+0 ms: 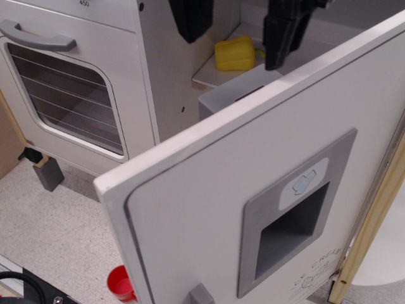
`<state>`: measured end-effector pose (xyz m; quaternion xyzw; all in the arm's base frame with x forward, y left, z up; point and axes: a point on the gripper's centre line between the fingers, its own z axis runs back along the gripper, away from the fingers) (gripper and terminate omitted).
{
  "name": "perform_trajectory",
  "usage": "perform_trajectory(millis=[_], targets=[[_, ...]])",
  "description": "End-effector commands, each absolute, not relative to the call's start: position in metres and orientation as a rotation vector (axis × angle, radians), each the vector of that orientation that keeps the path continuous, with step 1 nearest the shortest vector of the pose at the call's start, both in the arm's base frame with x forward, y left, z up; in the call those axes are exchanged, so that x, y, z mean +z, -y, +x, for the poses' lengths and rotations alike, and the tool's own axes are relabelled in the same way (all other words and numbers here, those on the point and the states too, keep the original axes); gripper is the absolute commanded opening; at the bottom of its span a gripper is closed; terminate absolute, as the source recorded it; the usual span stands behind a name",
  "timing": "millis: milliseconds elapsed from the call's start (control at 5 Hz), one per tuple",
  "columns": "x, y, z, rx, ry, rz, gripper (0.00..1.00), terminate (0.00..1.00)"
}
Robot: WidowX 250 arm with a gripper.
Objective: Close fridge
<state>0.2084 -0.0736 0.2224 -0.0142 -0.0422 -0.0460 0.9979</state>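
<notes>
Clearly the fridge (266, 190) is standing wide open, its big white door swung out toward the camera and filling the near view, so the closing is not yet done. Nothing is touching the door. Farther back, the gripper (237, 28) is hanging with its jaws spread wide and holding nothing, above the door's top edge; a yellow toy (234, 54) is sitting on a shelf between and below them.

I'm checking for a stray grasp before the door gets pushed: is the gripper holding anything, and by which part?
Nothing is held. The gripper has its jaws spread apart above the yellow toy, touching neither it nor the fridge door.
</notes>
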Motion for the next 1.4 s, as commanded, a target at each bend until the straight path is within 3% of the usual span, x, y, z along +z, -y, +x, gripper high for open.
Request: perform_trajectory(millis=[0, 600, 1200], targets=[[0.228, 0.087, 0.197, -0.148, 0.121, -0.042, 1.0, 0.0], [0.215, 0.068, 0.205, -0.083, 0.16, 0.054, 1.0, 0.0], [0.235, 0.029, 0.229, 0.036, 0.219, 0.085, 1.0, 0.0]])
